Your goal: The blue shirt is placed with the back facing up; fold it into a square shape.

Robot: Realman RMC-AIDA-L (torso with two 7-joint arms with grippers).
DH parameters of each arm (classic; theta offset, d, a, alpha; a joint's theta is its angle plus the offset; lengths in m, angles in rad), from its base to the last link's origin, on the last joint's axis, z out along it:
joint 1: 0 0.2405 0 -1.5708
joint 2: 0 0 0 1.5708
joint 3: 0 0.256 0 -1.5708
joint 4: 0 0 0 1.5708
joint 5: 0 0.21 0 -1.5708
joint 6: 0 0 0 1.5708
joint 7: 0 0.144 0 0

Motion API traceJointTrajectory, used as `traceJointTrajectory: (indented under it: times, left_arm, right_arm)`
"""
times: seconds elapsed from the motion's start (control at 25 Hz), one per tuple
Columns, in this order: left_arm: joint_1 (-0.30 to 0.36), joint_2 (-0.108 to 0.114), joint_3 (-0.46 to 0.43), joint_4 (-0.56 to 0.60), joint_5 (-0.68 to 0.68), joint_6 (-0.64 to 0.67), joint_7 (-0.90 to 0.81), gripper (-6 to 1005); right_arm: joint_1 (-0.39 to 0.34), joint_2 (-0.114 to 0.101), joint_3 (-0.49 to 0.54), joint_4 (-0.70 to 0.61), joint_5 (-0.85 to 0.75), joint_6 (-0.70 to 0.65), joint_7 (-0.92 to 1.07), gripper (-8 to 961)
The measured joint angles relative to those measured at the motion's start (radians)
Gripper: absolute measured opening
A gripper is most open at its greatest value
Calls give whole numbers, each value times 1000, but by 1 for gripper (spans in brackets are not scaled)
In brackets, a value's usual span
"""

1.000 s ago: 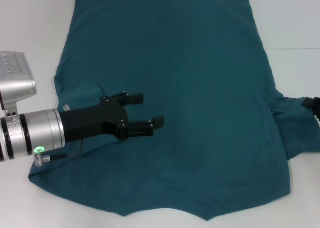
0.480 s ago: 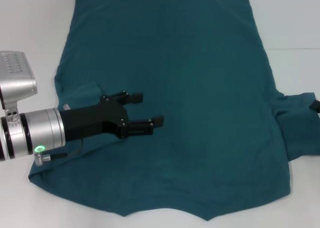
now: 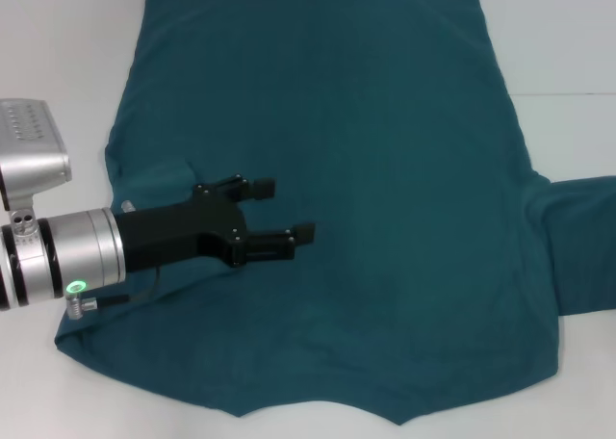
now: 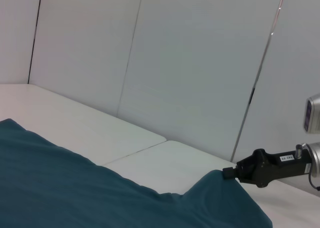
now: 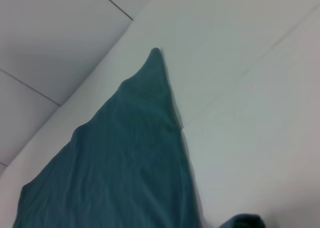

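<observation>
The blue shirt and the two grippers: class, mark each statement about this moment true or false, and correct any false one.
1. The blue shirt lies spread with a plain side up. True.
2. The left gripper is over the shirt with its fingers apart. True.
3. The left gripper holds a fold of cloth. False: nothing is between its fingers.
4. The right gripper is at the shirt's sleeve. True, as the left wrist view shows.
5. The shirt is already folded square. False: it lies open on the white table.

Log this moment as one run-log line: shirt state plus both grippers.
blue shirt: flat, plain side up, unfolded | left gripper: open above shirt's left part | right gripper: at right sleeve, gripping it
</observation>
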Motion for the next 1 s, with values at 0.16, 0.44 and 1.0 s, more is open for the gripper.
traceJointTrajectory:
  times: [0.16,0.44,1.0]
  left_arm:
    - [2,-1,0,0,1,-1,0,950]
    - [6,-1,0,-2,-1,-2,0,950]
    - [3,-1,2,-25,-4,-3,-2,950]
  right_arm:
    - [7,-11,-2,1,-2,5,-18,6]
    - [23,-35,-10,1,-4,4,-38,8]
    - [54,-67,-119,2,-5,1,-78,11]
